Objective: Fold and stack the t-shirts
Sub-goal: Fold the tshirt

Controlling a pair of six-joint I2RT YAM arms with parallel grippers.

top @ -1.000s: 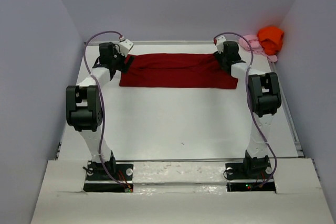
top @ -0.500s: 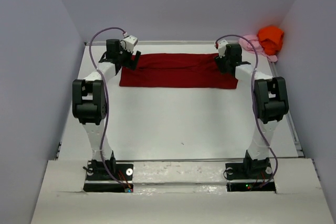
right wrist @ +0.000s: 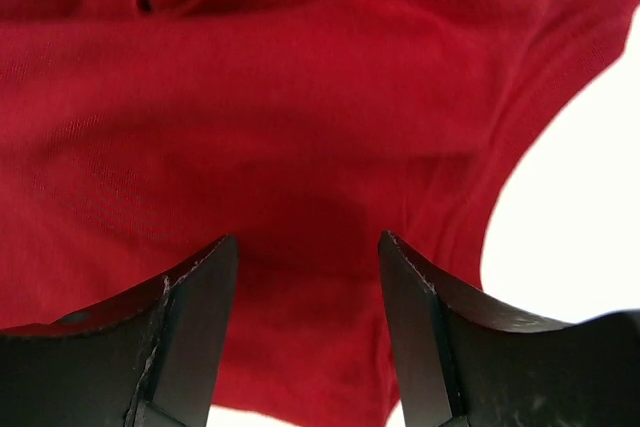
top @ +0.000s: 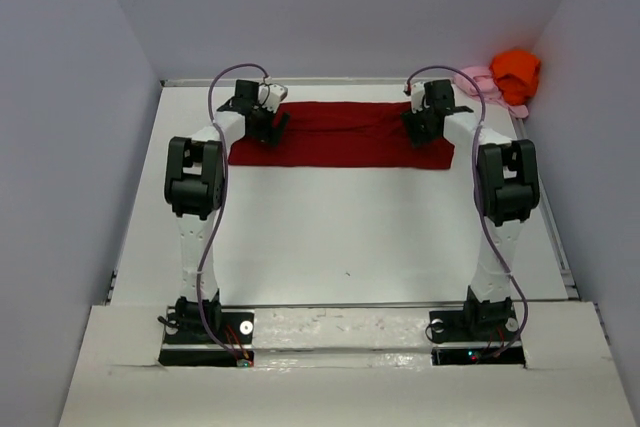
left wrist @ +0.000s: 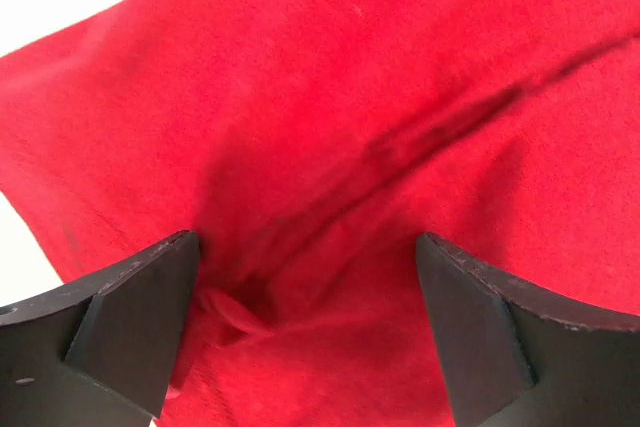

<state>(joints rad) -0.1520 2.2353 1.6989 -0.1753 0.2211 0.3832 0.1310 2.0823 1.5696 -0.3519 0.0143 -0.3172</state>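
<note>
- dark red shirt [top: 340, 134] lies flat on the far part of the white surface [top: 330, 237], folded into a long band running left to right
- near edge of the band roughly straight, right end slightly wider with a corner sticking out toward the near side
- left pincer [top: 272, 125] sits over the left end of the red band, pointing down at the cloth
- left wrist view: both dark fingers [left wrist: 130, 332] spread wide apart, red cloth with a diagonal crease and a small pucker showing between them, nothing clamped, so it's open
- bare white surface shows at the top left corner of that view, beyond the cloth edge
- right pincer [top: 418, 125] sits over the right end of the same shirt
- right wrist view: its fingers [right wrist: 190, 332] also apart, smooth red cloth filling the gap below, no fold pinched, open; cloth edge and white surface visible on the right
- whether either fingertip touches the cloth: cannot tell
- orange shirt [top: 515, 69] bunched in the far right corner, against the wall
- pink shirt [top: 478, 77] crumpled just left of the orange one, touching it; both apart from the red shirt
</note>
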